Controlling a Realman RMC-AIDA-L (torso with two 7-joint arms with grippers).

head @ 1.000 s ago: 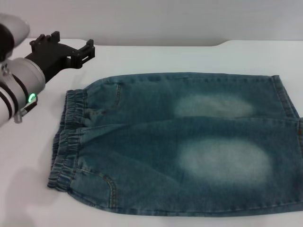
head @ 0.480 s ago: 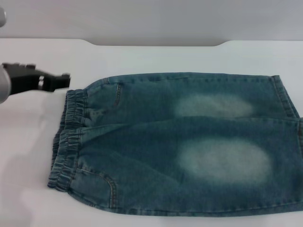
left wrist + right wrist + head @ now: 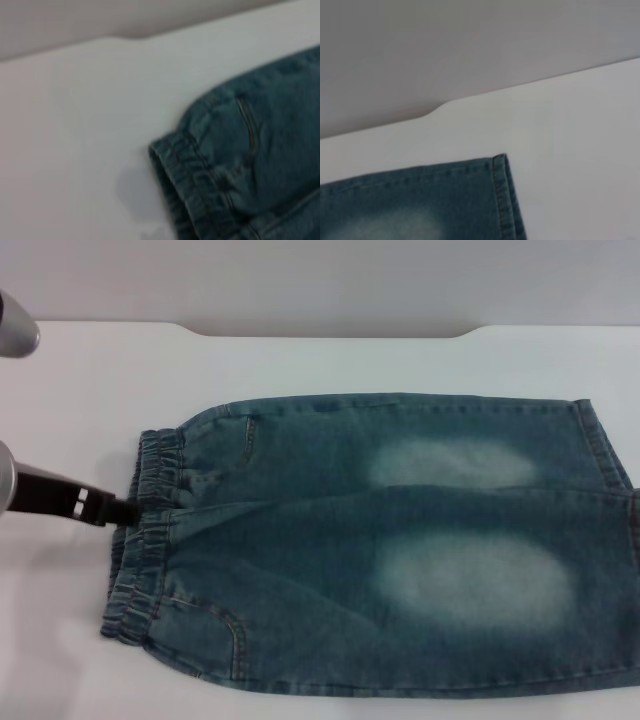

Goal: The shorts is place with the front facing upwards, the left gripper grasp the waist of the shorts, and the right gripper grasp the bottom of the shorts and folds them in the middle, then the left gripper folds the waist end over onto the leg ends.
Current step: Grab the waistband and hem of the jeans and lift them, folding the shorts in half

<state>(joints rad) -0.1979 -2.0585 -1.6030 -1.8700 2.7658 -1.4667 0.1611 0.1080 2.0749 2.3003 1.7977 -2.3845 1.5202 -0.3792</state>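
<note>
The blue-green denim shorts (image 3: 380,540) lie flat on the white table, front up, with pale faded patches on both legs. Their gathered waist (image 3: 150,530) is at the left and the bottom of the shorts (image 3: 600,445), the straight leg hems, at the right edge of the head view. My left gripper (image 3: 120,510) comes in from the left, its black tip well above the middle of the waistband. The left wrist view shows the waistband's far corner (image 3: 182,185). One hem corner (image 3: 502,195) appears in the right wrist view. My right gripper is out of view.
The white table (image 3: 330,360) stretches behind and to the left of the shorts. Its back edge (image 3: 330,332) has a notch against a grey wall. A silver part of an arm (image 3: 15,330) sits at the upper left.
My left gripper has swung from beyond the waistband's far corner toward me and lower, ending with its tip well above the middle of the waistband. The shorts have not moved.
</note>
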